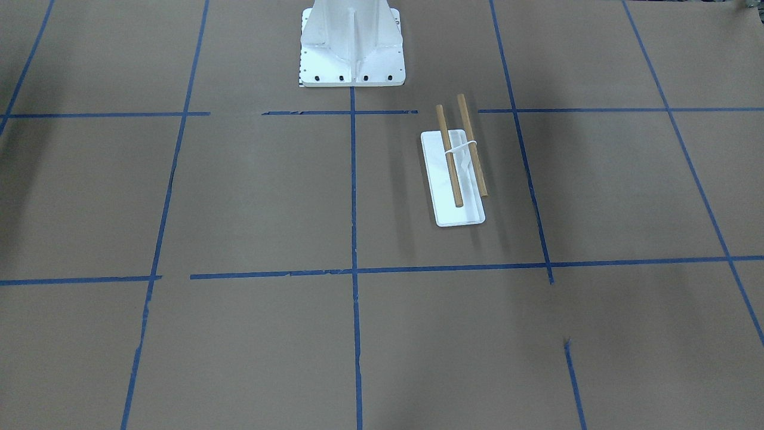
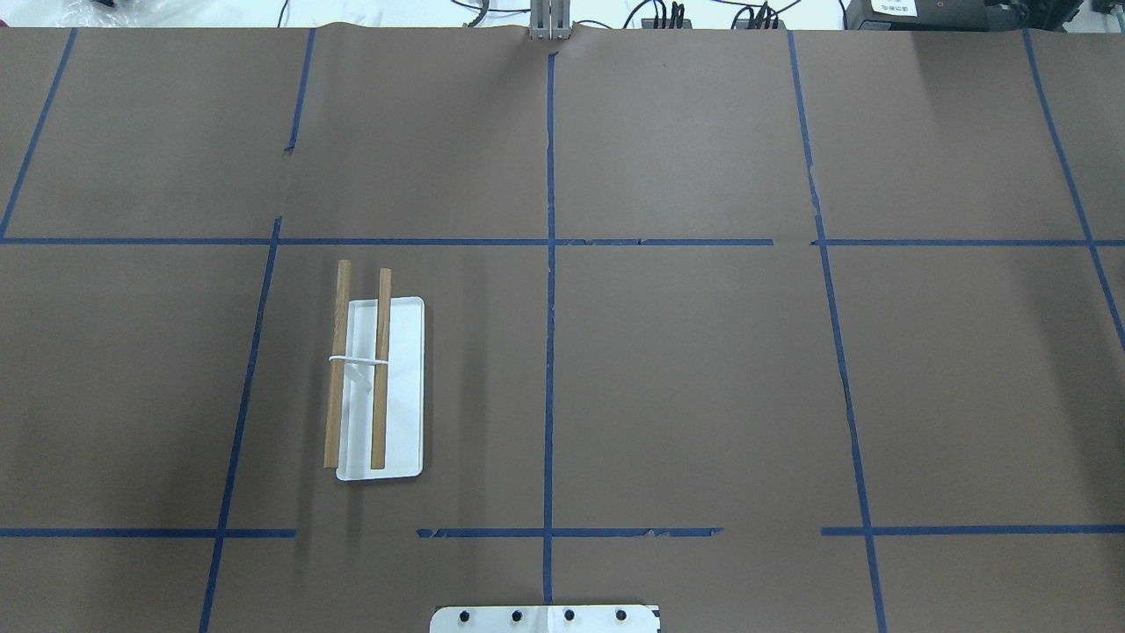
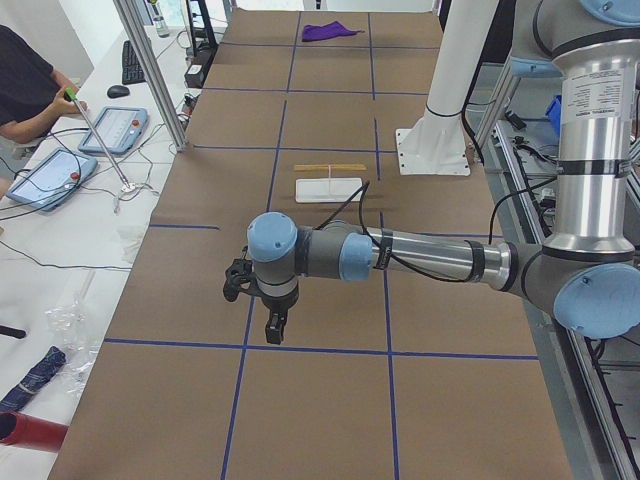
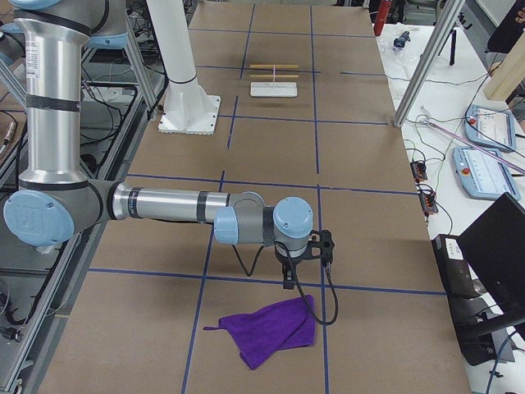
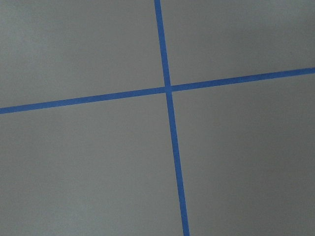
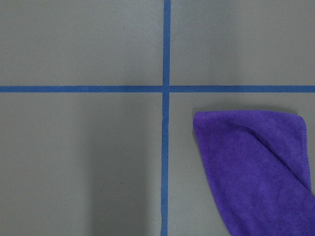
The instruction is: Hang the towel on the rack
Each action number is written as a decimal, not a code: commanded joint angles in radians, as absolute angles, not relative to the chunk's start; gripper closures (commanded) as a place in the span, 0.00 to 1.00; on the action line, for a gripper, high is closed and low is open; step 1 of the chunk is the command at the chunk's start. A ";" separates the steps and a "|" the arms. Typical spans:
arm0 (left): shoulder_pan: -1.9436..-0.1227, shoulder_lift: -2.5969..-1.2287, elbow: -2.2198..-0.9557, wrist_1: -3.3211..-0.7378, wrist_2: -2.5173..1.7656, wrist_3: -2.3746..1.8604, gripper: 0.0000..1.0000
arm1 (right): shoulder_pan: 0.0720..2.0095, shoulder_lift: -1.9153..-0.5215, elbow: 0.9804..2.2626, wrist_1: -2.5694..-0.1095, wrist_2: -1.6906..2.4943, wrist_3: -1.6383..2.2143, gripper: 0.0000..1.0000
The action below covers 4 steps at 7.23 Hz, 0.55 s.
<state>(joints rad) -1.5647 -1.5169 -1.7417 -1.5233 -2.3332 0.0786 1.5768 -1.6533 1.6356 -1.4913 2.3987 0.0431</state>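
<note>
The towel (image 4: 271, 332) lies on the table (image 2: 703, 396) at the far end on the robot's right, loosely folded over itself, with one thin corner pointing out. It is outside the overhead and front views. In the right wrist view it fills the corner at about 4 o'clock from a cross of blue tape (image 6: 166, 89).

The right gripper (image 4: 289, 281) hangs above the paper and points down. The towel is just beside it, at about 6 o'clock in the right side view. I think the arm is placed here because it is the one close to the cloth, and its camera can look straight down on it. Whether this claw is spread or pressed together, I cannot tell: only the side view shows it, and it is too small.

The rack (image 2: 404, 396) stands on the robot's left half, at about 8 o'clock from the table centre in the overhead view and well apart from the towel. Its two wooden dowels (image 2: 381, 369) are raised on a thin white support, probably so that a cloth can hang over them.

The left gripper (image 3: 273, 327) hovers over bare paper, near nothing. Its claw state I also cannot tell.

The picking is not yet begun.
</note>
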 commanded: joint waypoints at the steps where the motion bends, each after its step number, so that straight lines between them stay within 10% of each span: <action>1: -1.563 -1.525 -1.743 -1.525 -2.335 0.074 0.00 | 1.577 -1.648 1.640 -1.490 2.399 0.044 0.00; 4: -1.560 -1.564 -1.740 -1.523 -2.339 0.066 0.00 | 1.560 -1.609 1.582 -1.486 2.425 0.038 0.00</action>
